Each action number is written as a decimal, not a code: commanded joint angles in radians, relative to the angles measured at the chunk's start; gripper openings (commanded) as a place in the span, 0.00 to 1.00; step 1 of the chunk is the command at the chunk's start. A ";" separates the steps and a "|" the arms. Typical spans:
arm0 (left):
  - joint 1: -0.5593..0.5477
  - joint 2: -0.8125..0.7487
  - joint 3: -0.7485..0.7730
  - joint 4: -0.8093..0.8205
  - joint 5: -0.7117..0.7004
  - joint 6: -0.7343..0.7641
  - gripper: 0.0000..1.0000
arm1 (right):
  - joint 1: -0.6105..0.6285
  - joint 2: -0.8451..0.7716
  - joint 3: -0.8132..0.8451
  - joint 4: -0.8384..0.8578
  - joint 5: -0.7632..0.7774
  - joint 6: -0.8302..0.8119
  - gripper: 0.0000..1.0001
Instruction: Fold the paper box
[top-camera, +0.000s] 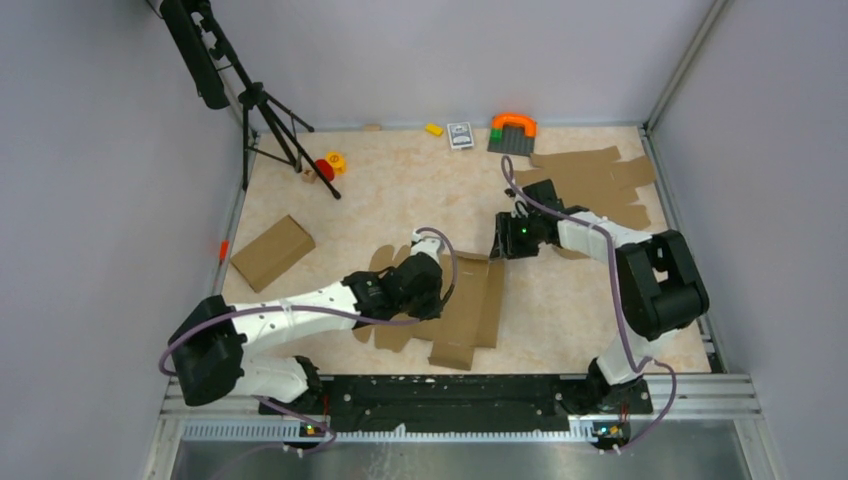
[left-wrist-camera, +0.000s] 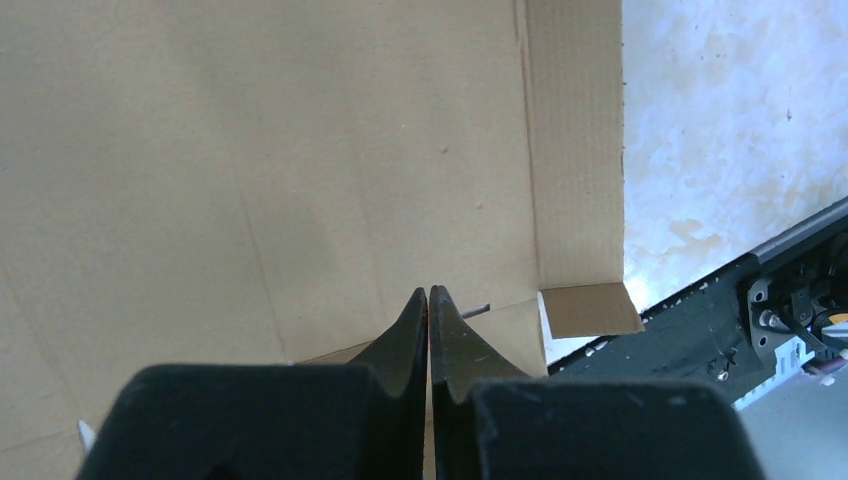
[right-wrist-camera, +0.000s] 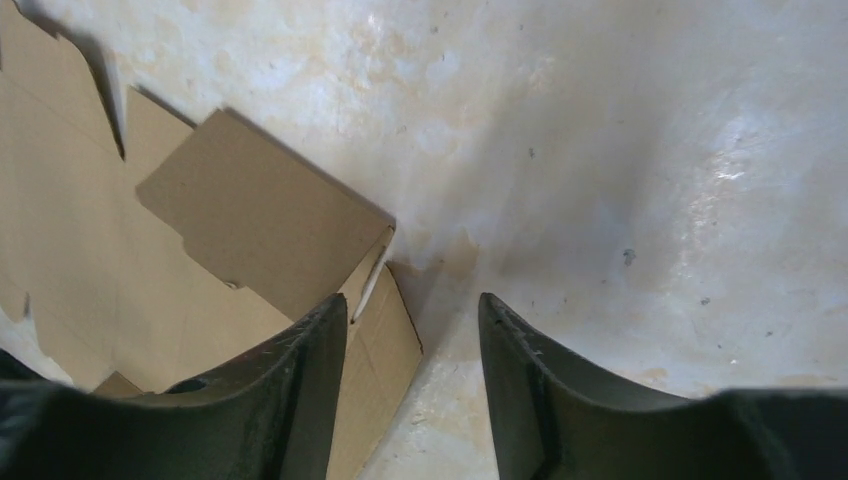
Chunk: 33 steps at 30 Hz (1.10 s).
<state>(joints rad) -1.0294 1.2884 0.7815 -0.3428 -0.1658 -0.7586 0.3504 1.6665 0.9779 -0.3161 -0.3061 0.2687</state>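
Observation:
The paper box (top-camera: 465, 312) lies as a flat brown cardboard sheet in the middle of the table, with creased panels and side flaps. My left gripper (top-camera: 424, 282) hovers over its left part, jaws shut tip to tip; the left wrist view shows the tips (left-wrist-camera: 428, 292) over the broad panel (left-wrist-camera: 300, 150) with nothing visibly pinched. My right gripper (top-camera: 503, 240) hovers at the sheet's far right corner. Its jaws are open (right-wrist-camera: 412, 305), and a raised flap (right-wrist-camera: 260, 215) and the corner edge lie by its left finger (right-wrist-camera: 315, 350), over bare table.
A pile of similar cardboard sheets (top-camera: 590, 180) lies at the back right. A folded brown box (top-camera: 272, 251) sits at the left. A tripod (top-camera: 262, 110) stands back left, with small toys (top-camera: 328, 165) near it. A card deck (top-camera: 460, 134) and an orange arch (top-camera: 513, 124) line the back wall.

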 joint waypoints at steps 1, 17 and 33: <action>0.006 0.048 0.072 0.018 0.065 0.048 0.00 | -0.004 0.044 0.043 -0.024 -0.054 -0.039 0.45; 0.058 0.114 0.086 0.030 0.141 0.053 0.00 | -0.002 -0.106 -0.093 0.065 0.005 0.030 0.00; 0.111 0.263 0.203 -0.037 0.203 0.102 0.00 | 0.051 -0.332 -0.310 0.201 0.096 0.037 0.05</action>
<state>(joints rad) -0.9237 1.4868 0.8898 -0.3550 0.0109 -0.6937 0.3817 1.3933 0.6888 -0.1902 -0.2481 0.3157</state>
